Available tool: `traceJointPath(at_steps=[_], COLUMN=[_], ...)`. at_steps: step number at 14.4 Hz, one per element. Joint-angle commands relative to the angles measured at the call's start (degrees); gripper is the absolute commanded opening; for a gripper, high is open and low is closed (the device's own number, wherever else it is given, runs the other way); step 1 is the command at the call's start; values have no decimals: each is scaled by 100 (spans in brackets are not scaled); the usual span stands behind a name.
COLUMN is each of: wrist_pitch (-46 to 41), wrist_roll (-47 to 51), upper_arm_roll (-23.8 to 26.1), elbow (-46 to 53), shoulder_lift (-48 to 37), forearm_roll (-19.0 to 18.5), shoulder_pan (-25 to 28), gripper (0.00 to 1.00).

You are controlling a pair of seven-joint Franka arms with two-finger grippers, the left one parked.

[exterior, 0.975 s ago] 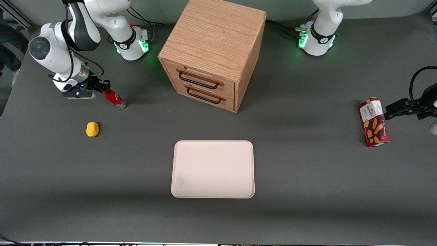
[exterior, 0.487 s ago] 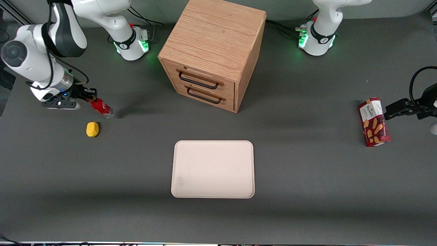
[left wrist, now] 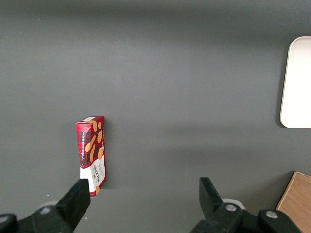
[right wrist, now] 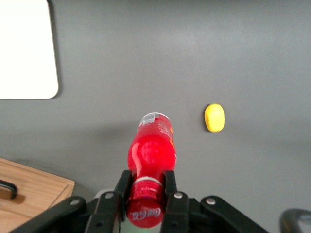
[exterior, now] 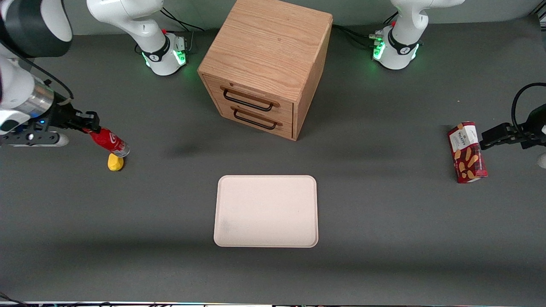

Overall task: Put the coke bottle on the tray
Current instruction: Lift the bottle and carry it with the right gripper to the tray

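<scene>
My gripper point(exterior: 87, 126) is shut on the neck of the small red coke bottle point(exterior: 107, 142) and holds it lifted above the table at the working arm's end, the bottle tilted with its clear base lowest. In the right wrist view the two black fingers point(right wrist: 122, 187) clamp the bottle point(right wrist: 151, 150) just under its red cap. The cream-white tray point(exterior: 266, 211) lies flat on the table, nearer to the front camera than the wooden cabinet. A corner of the tray also shows in the right wrist view point(right wrist: 29, 53).
A small yellow object point(exterior: 115, 162) lies on the table to one side of the bottle. A wooden two-drawer cabinet point(exterior: 266, 64) stands at the middle back. A red snack box point(exterior: 467, 152) lies toward the parked arm's end.
My gripper has risen and moved toward the working arm's table end and nearer the front camera, carrying the bottle, which now hangs to one side of the yellow object.
</scene>
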Motion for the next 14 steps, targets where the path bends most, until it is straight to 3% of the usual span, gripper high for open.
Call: traceJointPath(at_steps=[1, 3, 8, 12, 14], wrist_pitch=[-978, -1348, -1323, -552, -77], wrist_roll=[-114, -70, -9, 370, 370], upper_arm_roll=[192, 420, 1237, 1792, 2186], elbow=[2042, 2931, 4445, 4605, 4597], shoulder_lift=[1102, 1550, 2623, 3089, 3388], forearm_roll=[135, 118, 56, 4, -284], shoulder_pan=[4, 13, 13, 21, 30], gripper=[0, 0, 0, 0, 0])
